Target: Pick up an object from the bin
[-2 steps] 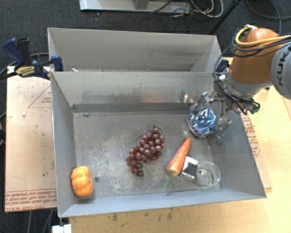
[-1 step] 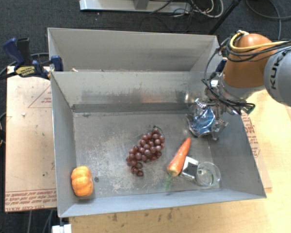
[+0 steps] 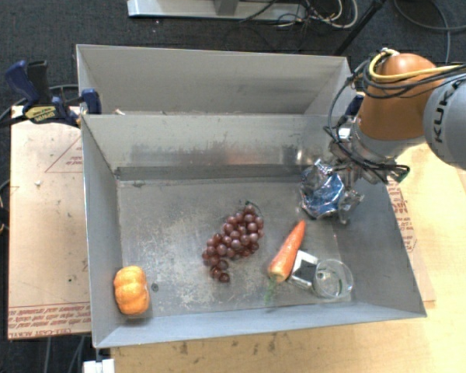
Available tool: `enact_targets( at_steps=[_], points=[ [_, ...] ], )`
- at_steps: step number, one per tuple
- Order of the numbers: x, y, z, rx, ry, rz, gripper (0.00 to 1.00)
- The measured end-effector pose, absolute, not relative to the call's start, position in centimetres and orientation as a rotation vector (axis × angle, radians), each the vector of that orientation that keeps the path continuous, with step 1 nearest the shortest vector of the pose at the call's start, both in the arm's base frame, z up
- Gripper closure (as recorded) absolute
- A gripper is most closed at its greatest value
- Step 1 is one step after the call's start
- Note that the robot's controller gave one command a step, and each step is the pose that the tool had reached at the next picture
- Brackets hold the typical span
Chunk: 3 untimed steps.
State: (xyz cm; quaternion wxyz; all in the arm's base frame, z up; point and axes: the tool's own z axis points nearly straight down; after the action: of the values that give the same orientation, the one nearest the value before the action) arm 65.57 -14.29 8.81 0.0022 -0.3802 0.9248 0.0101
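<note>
My gripper (image 3: 328,191) is low in the bin's back right part, close to the right wall. Right at it sits a blue, shiny, crumpled thing (image 3: 323,198); the gripper's metal parts stand on both sides of it and partly hide it. An orange carrot (image 3: 287,250) lies slanted just in front and to the left of the gripper. A clear round cup (image 3: 331,277) lies on its side by the carrot's thick end, with a small black and white piece (image 3: 304,269) next to it.
A bunch of dark red grapes (image 3: 234,242) lies in the middle of the floor. A small orange pumpkin (image 3: 131,290) sits in the front left corner. The arm comes in over the right rim.
</note>
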Motion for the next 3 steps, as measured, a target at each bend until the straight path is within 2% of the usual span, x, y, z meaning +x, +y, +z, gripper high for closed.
enact_targets(
  at_steps=[2,3],
  points=[
    [65.5,-14.3,9.1,-1.196,2.902,0.029,1.00],
    [65.4,-14.4,10.2,-1.200,2.902,0.014,1.00]
  ],
)
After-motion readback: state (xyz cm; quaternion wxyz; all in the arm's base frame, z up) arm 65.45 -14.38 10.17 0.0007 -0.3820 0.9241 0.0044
